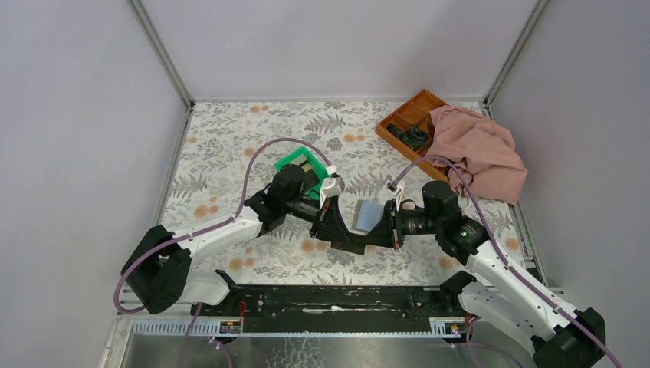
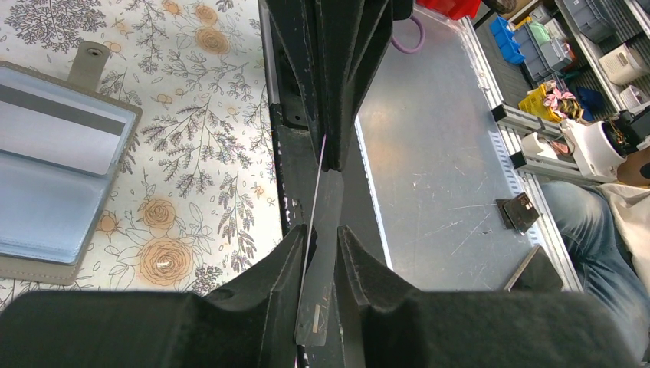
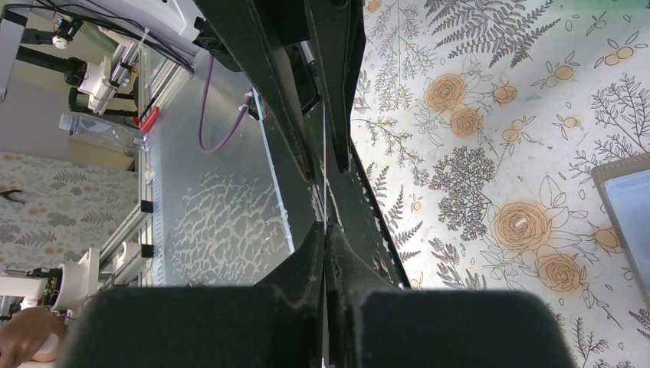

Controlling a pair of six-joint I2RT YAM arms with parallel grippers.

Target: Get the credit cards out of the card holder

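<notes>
Right jaws are clamped flat on a credit card (image 3: 325,153), held edge-on over the bench (image 1: 230,138). Left jaws stand narrow around the same card's other end, and I can't tell whether they're actually pinching it. The card holder (image 2: 54,192) lies open on the bench just beside them, about midway along the near edge, with a striped card (image 2: 54,126) in its top slot. A green bin (image 1: 299,162) sits beyond, nearer the far edge.
</notes>
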